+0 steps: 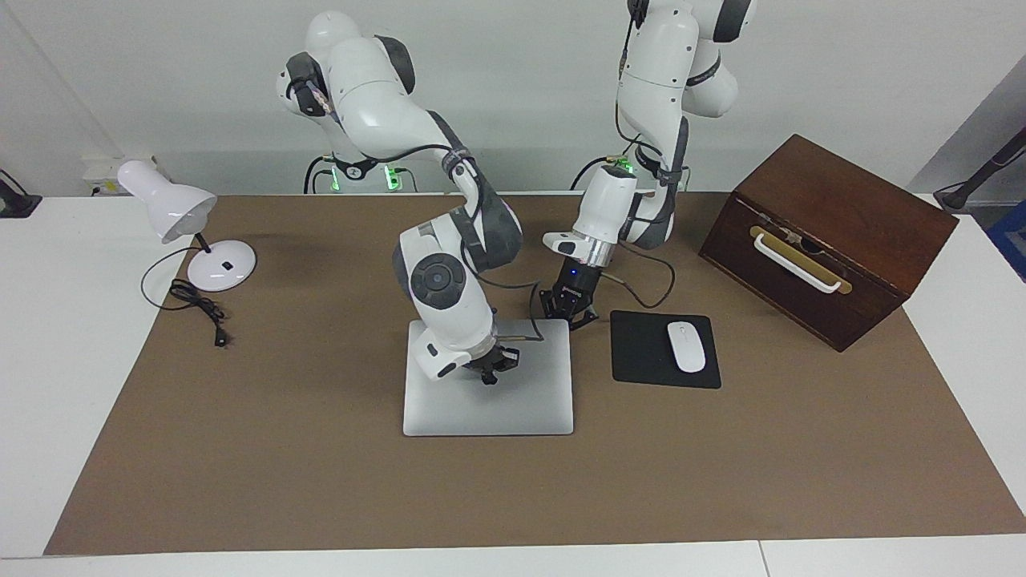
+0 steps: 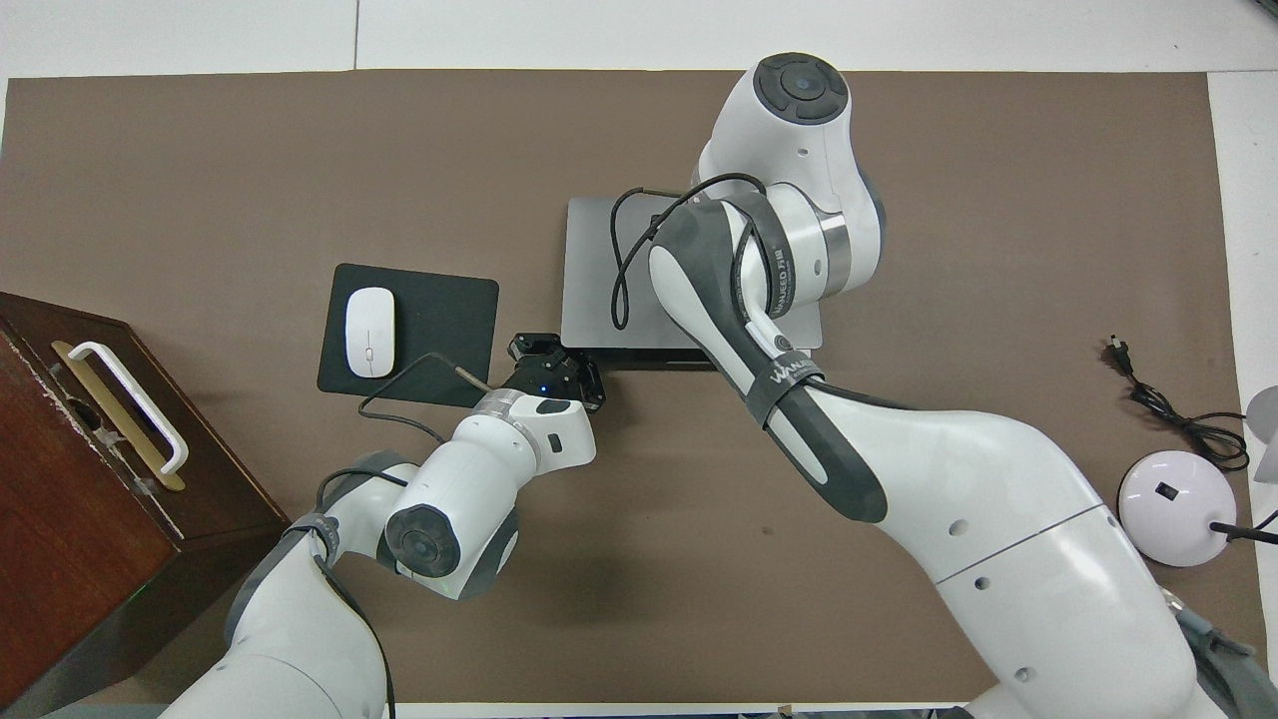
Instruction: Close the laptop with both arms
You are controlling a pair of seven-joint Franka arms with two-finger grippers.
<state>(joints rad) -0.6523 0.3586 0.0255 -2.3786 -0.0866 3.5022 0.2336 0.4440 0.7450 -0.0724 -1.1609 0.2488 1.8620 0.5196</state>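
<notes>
1. Brown matting covered the counter [image 1: 321,481]; at its centre the laptop [image 1: 513,409] lay lid down.
2. Right hand [image 1: 490,370], fingers pressed together, hovered over the lid.
3. Left hand [image 1: 567,308], also pressed together, sat at the laptop's corner, nine o'clock of the mouse pad [image 1: 641,353] in the facing view.

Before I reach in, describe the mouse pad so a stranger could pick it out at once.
Start from the brown mat that covers the table, then find the closed silver laptop at its middle. Beside the laptop, toward the left arm's end, lies the mouse pad, between the laptop and the wooden box. It is the only flat black rectangle, with a white mouse on it.
</notes>
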